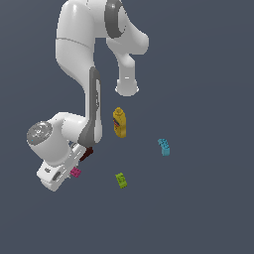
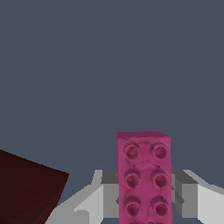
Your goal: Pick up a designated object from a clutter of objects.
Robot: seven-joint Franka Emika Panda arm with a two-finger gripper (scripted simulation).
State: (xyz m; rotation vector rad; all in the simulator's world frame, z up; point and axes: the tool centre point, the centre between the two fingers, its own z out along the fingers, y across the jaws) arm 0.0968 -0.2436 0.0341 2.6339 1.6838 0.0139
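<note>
Your claw (image 2: 144,199) is clamping the magenta brick (image 2: 143,177) between both fingers (image 2: 110,197), dark brown brick (image 2: 26,188) lying just beside it.

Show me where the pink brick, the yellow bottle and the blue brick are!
pink brick (image 2: 143,175): wrist view, its studded top.
yellow bottle (image 1: 119,122): exterior view, middle of its body.
blue brick (image 1: 164,147): exterior view, its top face.

The magenta-pink studded brick (image 2: 143,177) sits between the end effector (image 2: 144,197) fingers, studs facing the wrist camera, its long axis running away from the palm. The dark brown brick (image 2: 26,188) lies just beside the end effector; the lime-green brick (image 1: 121,180), cyan brick (image 1: 164,147) and yellow bottle (image 1: 119,122) lie farther off on the desk (image 1: 198,198).
</note>
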